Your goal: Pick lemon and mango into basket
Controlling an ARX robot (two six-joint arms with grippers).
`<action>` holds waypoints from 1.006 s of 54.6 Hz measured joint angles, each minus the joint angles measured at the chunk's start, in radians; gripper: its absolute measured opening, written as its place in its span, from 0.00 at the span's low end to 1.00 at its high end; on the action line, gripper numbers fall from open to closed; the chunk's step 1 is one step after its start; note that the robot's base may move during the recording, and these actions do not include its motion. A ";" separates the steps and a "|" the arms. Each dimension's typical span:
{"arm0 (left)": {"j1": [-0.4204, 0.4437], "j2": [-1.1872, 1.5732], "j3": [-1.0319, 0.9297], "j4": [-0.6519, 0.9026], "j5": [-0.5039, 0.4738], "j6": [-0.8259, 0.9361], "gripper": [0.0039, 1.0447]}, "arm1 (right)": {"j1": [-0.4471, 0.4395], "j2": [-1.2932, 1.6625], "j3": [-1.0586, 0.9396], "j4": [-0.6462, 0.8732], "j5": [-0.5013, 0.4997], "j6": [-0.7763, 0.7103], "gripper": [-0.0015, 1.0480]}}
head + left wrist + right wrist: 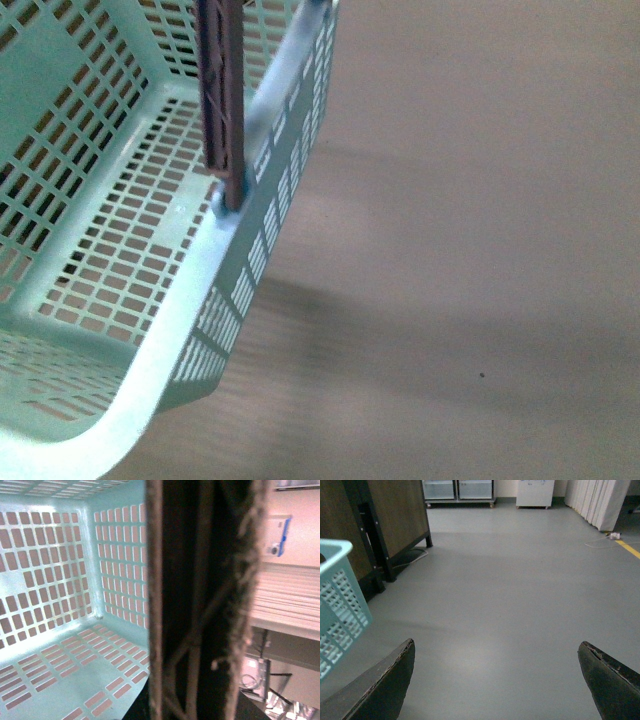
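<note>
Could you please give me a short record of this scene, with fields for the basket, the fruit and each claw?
basket: pale turquoise, slotted; the part of its inside that shows holds nothing
swing handle: brown, standing up
lemon, mango: in no view
right claw: open, holding nothing, over grey floor
left claw: state cannot be told; a dark bar close to the lens fills much of its view
</note>
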 joint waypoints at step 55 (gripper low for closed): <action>-0.037 -0.247 0.000 -0.193 -0.067 -0.058 0.05 | 0.000 0.000 0.000 0.000 0.000 0.000 0.92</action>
